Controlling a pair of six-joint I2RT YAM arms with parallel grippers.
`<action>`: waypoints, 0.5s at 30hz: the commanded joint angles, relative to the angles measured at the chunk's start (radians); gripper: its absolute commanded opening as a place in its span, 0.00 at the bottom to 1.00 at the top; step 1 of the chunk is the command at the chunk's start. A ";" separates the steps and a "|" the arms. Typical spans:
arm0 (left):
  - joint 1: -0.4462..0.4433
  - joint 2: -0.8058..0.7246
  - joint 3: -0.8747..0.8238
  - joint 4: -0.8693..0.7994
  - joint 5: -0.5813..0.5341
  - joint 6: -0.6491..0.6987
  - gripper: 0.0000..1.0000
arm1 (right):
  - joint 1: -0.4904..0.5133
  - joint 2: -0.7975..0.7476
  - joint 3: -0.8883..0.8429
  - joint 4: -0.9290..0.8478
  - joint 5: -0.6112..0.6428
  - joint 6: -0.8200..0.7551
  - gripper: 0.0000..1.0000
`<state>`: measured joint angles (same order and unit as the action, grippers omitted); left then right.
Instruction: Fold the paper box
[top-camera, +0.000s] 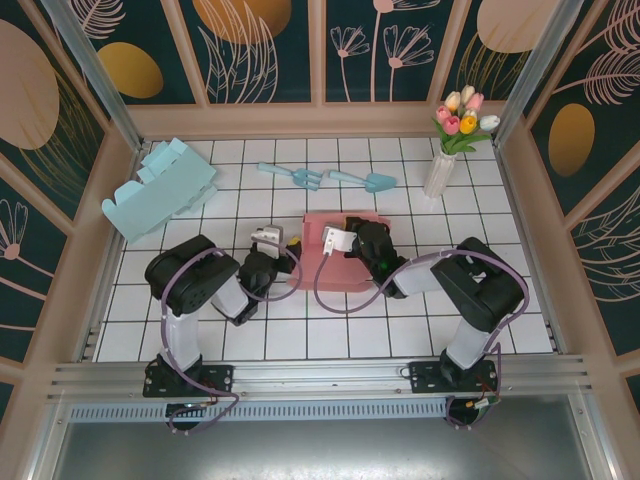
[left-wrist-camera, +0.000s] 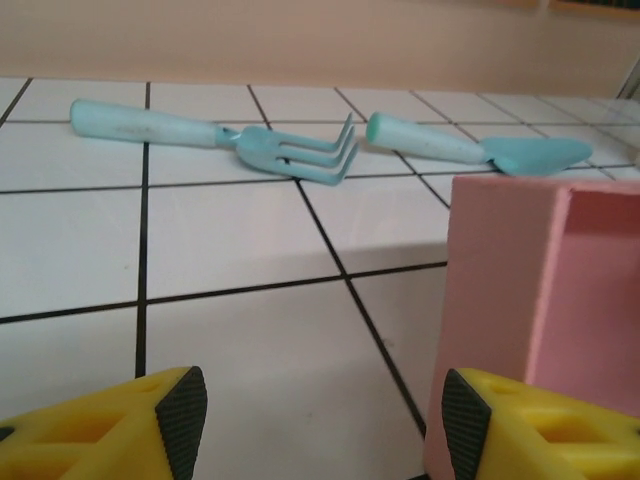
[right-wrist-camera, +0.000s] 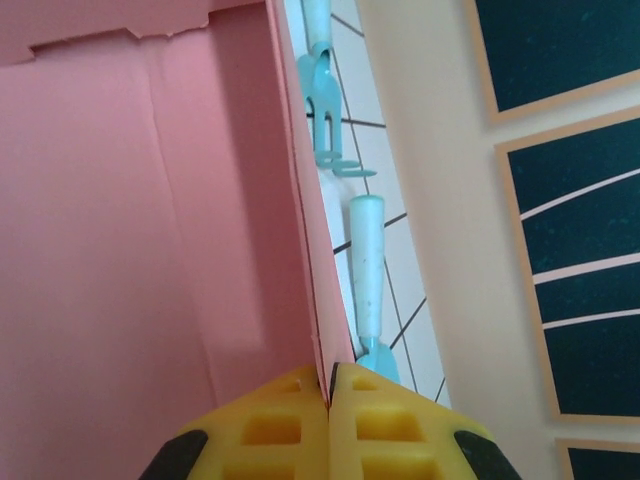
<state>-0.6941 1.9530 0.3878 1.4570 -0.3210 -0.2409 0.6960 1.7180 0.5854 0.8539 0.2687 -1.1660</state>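
Observation:
The pink paper box lies in the middle of the tiled table, with its walls partly raised. My right gripper is at the middle of the box's far side. In the right wrist view that gripper is shut on the thin upright far wall of the box. My left gripper sits low on the table just left of the box. In the left wrist view it stands open with bare tile between its fingers, and the box's left wall rises beside the right finger.
A light blue garden fork and trowel lie just behind the box. A light blue folded box rests at the back left. A vase of tulips stands at the back right. Walls enclose the table on three sides.

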 joint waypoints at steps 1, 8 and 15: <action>-0.021 0.002 0.001 0.077 0.029 -0.015 0.65 | -0.001 0.052 -0.029 -0.213 0.001 0.037 0.00; -0.034 -0.054 -0.031 0.083 0.003 -0.057 0.61 | 0.012 0.048 -0.052 -0.121 0.046 0.011 0.00; -0.034 -0.104 -0.065 0.071 -0.013 -0.029 0.61 | 0.047 0.032 -0.083 -0.003 0.110 -0.047 0.00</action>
<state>-0.7223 1.8721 0.3485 1.5070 -0.3161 -0.2703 0.7261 1.7241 0.5373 0.8696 0.3397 -1.1812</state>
